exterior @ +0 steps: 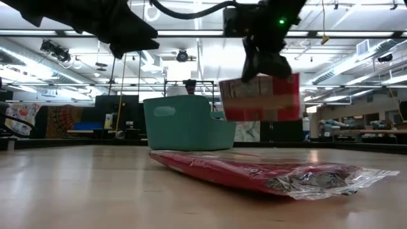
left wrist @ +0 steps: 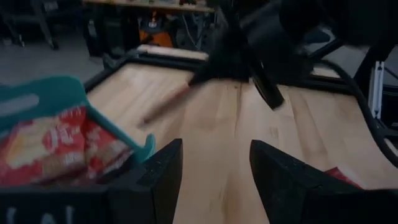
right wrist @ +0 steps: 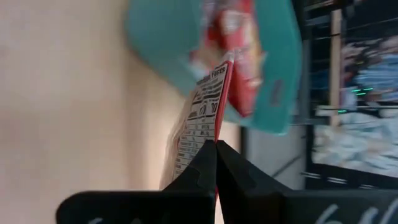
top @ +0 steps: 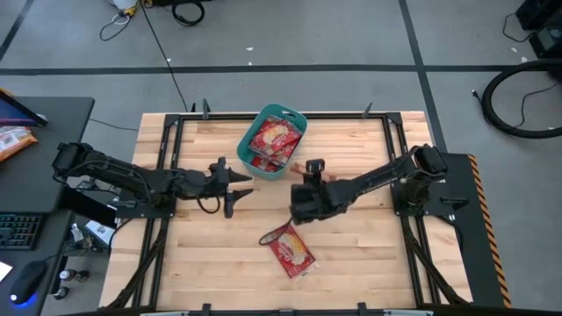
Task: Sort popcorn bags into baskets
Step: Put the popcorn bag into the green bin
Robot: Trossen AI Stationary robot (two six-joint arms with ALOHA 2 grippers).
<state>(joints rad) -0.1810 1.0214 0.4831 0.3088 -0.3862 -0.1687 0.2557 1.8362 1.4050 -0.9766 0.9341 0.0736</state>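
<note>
The teal basket (top: pixel 277 118) stands on the far middle of the table with several red popcorn bags (top: pixel 274 140) lying in it. Another bag (top: pixel 291 249) lies flat on the table near the front edge, also seen in the low view (exterior: pixel 254 172). My right gripper (top: pixel 312 171) hovers just right of the basket, shut on a further popcorn bag (exterior: pixel 261 97). My left gripper (top: pixel 239 187) is open and waits above the table left of the basket, which shows in its wrist view (left wrist: pixel 62 99). My right gripper (right wrist: pixel 216 149) pinches a popcorn bag by one edge (right wrist: pixel 217 134) between its two shut fingers. The fingers come at it from above in the low view. The bag hangs upright below them (exterior: pixel 261 98), lifted clear of the table, its printed back (right wrist: pixel 202 106) showing edge-on.
Bare wood lies left of the basket and along the near left of the table. Black frame rails (top: pixel 167 167) run along both sides. A desk with a keyboard (top: pixel 18 233) and an orange snack bag (top: pixel 13 140) stands off the table's left edge.
</note>
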